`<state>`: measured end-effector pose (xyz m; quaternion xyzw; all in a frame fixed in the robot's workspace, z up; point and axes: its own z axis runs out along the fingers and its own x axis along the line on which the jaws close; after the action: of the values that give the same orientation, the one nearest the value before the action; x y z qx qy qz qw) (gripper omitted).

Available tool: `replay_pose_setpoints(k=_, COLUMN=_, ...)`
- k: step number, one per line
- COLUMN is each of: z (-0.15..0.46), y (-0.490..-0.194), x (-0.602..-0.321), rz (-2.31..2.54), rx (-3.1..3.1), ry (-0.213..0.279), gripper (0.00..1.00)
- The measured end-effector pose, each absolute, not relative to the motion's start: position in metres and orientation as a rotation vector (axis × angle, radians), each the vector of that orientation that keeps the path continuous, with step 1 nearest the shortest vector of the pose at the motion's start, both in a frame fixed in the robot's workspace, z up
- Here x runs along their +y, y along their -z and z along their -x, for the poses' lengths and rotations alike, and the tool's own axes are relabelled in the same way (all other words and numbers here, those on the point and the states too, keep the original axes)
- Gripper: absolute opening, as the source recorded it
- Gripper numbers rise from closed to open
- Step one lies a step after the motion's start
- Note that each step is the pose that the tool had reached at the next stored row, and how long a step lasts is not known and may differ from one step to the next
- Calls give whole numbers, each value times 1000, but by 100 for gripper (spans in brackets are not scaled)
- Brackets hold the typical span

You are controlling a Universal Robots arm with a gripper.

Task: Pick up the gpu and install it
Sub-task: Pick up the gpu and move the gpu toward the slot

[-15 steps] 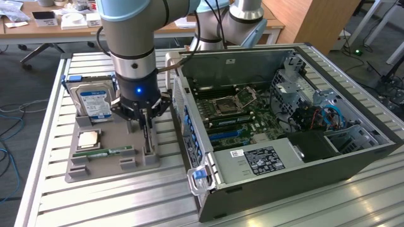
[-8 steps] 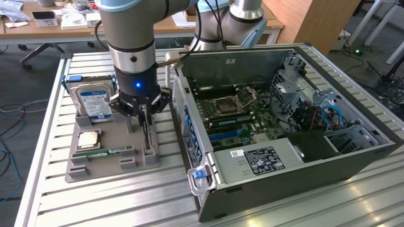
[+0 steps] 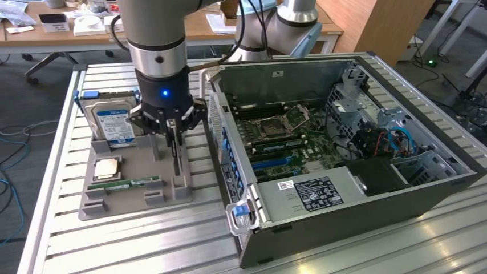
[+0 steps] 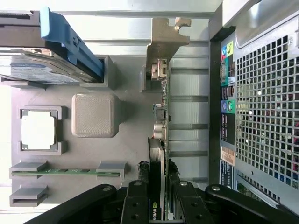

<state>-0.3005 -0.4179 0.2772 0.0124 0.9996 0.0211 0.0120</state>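
1. My gripper [image 3: 174, 137] is nearly closed, its fingers [image 4: 136, 205] pinching the graphics card [image 4: 161, 116] from both sides.
2. The card is held on edge at the grey tray [image 3: 122, 208], just beside the computer case [image 3: 365, 222].
3. Its long axis runs along the tray, with the metal bracket [image 4: 163, 44] towards the hard drive [image 3: 113, 123] end.
4. The fingers hide the gripped end. I can't tell whether the bottom edge sits in its slot.

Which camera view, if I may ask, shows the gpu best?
The wrist view: the gpu is seen edge-on along its length, metal bracket plain, one end gripped by the claw. The exterior view shows the gpu as a thin dark sliver below the claw, by the grey holder.
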Motion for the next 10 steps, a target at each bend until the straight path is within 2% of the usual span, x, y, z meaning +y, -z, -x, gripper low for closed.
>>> replay_pose_setpoints(k=10, z=300, y=-296, x=-418, rz=-39, rx=3117, ry=-66, gripper=26)
